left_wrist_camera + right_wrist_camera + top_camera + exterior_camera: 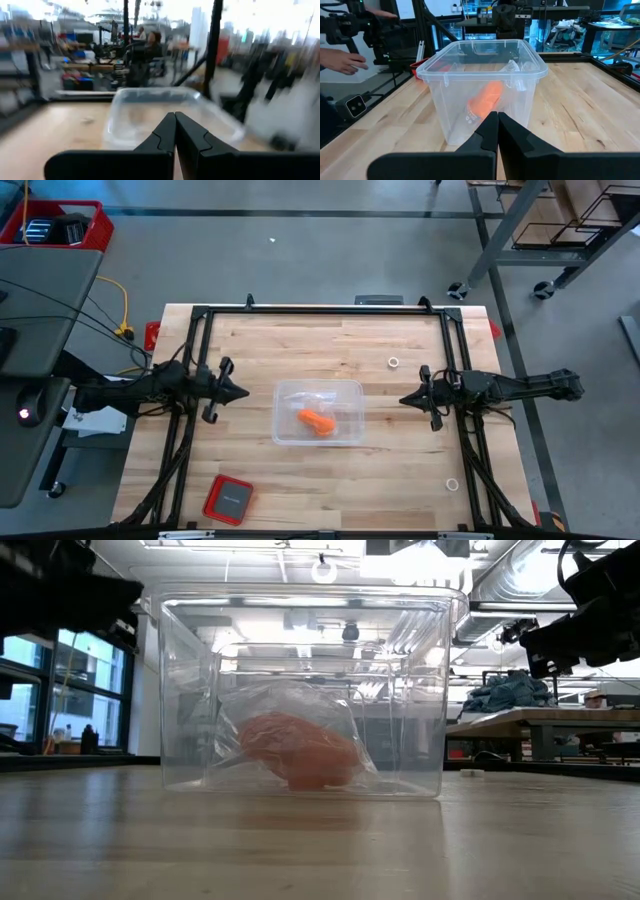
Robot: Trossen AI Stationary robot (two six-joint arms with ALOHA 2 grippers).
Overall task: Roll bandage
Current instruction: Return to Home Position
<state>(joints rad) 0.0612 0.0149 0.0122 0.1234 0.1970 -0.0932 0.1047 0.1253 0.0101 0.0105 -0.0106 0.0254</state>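
The orange bandage (317,422) lies as a short roll inside a crinkled clear bag, on the floor of a clear plastic box (284,392) at the table's middle. The low view shows the bandage (300,752) through the box's wall (190,690), and the right wrist view shows it (487,97) behind the box's rim (445,76). My left gripper (243,392) hovers shut to the left of the box and points at it. My right gripper (403,400) hovers shut to the box's right. Both are clear of the box.
A small red square case (228,499) lies near the front left. Two small white rings (394,363) (453,484) lie on the right half. A black frame (320,310) borders the table. A person's hand (340,60) shows beyond the front edge.
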